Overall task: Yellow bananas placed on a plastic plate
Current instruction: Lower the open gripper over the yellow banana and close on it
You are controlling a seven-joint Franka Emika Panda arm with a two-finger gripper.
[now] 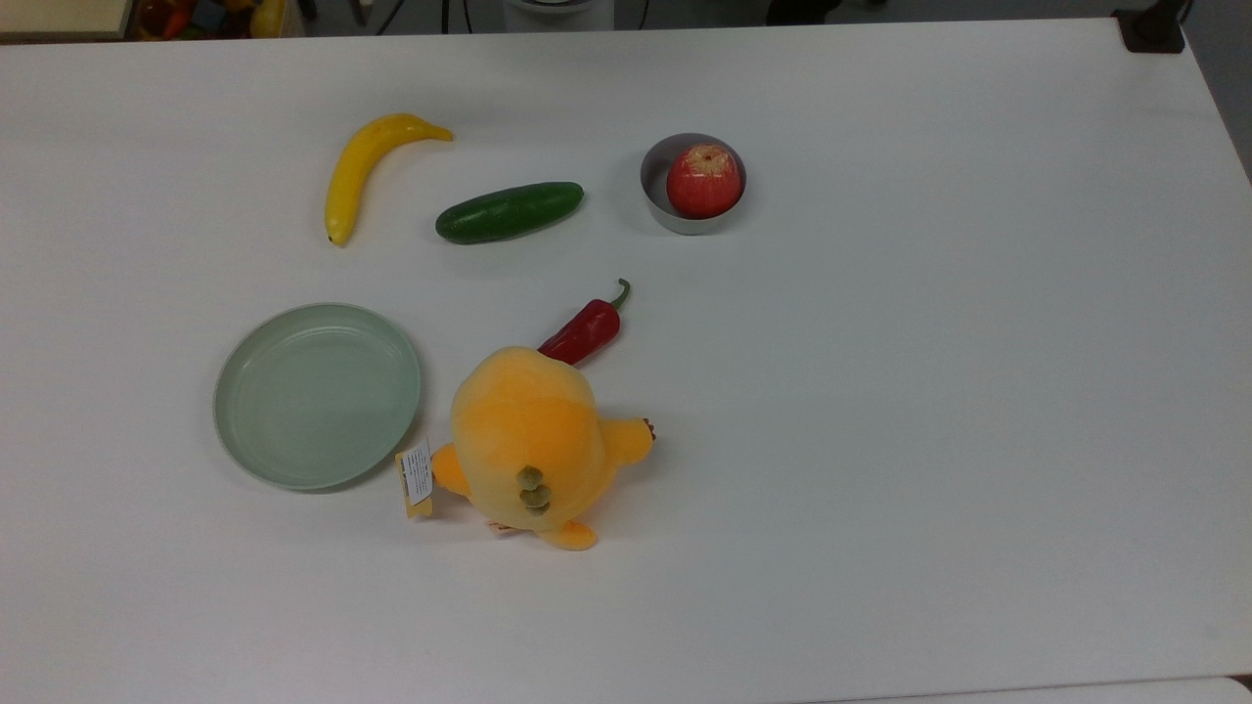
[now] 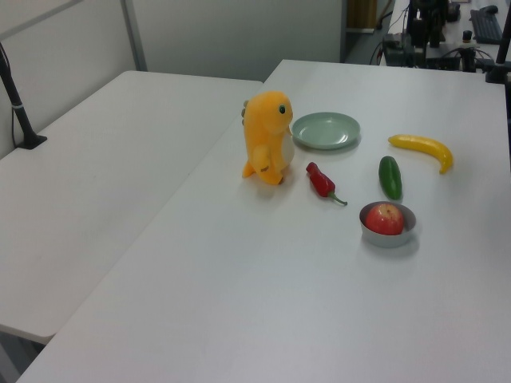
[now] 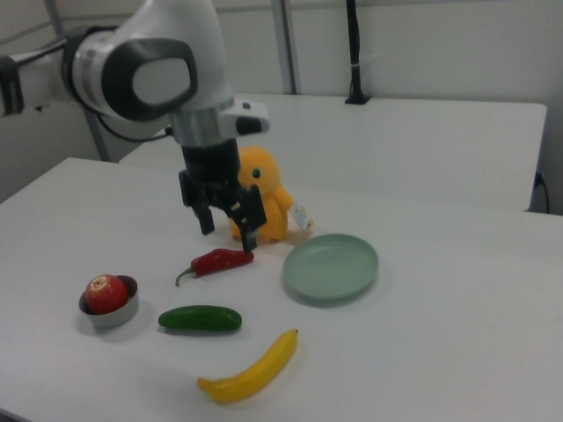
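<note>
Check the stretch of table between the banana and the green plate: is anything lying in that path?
Nothing visible does. In the top view, bare table separates the banana from the plate; the cucumber and plush toy sit off to the top view's right.

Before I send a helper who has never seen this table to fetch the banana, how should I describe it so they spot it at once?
On the white table, find the pale green plate beside the orange plush toy. In the top view, the banana lies above the plate, left of the dark green cucumber. It alone is long, curved and yellow.
</note>
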